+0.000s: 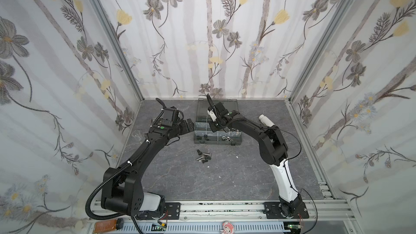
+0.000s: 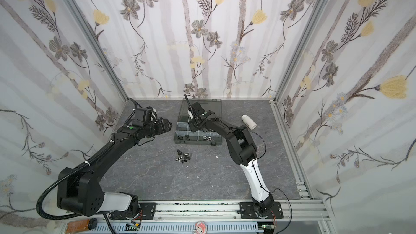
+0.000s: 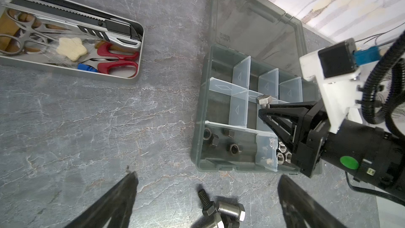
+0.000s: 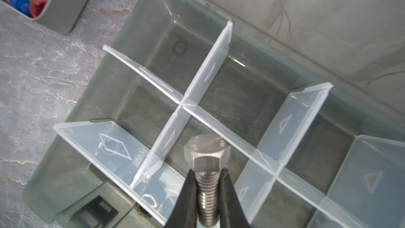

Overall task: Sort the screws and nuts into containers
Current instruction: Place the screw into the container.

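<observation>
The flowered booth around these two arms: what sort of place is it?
Probably a robot test cell, not a home: flowered walls on a metal frame, a left arm and right arm mounted on a rail, and the right pincer holding a bolt over a parts box.

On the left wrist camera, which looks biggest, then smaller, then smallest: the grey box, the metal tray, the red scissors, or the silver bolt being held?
1. grey box, counting its open lid
2. metal tray, though the picture's edge cuts part of it off
3. red scissors
4. silver bolt
</observation>
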Controlling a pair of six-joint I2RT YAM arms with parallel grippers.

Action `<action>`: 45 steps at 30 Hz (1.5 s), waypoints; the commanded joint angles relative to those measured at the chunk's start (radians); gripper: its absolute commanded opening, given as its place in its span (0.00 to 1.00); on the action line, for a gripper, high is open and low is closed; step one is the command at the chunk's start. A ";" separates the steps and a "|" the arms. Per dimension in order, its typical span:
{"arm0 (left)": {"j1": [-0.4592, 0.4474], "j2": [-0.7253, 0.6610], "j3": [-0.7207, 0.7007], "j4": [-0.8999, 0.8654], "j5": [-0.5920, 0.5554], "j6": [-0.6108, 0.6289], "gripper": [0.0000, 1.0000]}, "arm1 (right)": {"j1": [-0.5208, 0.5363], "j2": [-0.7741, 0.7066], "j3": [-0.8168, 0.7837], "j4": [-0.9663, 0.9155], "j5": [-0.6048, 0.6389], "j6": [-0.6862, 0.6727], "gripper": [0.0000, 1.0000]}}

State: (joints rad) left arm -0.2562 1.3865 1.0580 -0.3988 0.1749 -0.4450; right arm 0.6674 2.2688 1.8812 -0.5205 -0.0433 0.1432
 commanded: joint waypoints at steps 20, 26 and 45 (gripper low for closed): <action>-0.001 -0.071 -0.020 -0.001 -0.010 0.009 1.00 | 0.014 -0.109 -0.007 -0.019 0.012 -0.008 0.38; -0.002 -0.124 -0.056 -0.012 -0.005 0.002 1.00 | 0.061 -0.208 -0.065 -0.029 0.052 -0.015 0.38; -0.019 -0.281 -0.171 -0.026 0.014 -0.047 1.00 | 0.229 -0.430 -0.337 -0.028 0.114 -0.029 0.12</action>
State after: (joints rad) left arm -0.2741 1.1183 0.9001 -0.4263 0.1883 -0.4728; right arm 0.8845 1.8549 1.5661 -0.5507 0.0547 0.1295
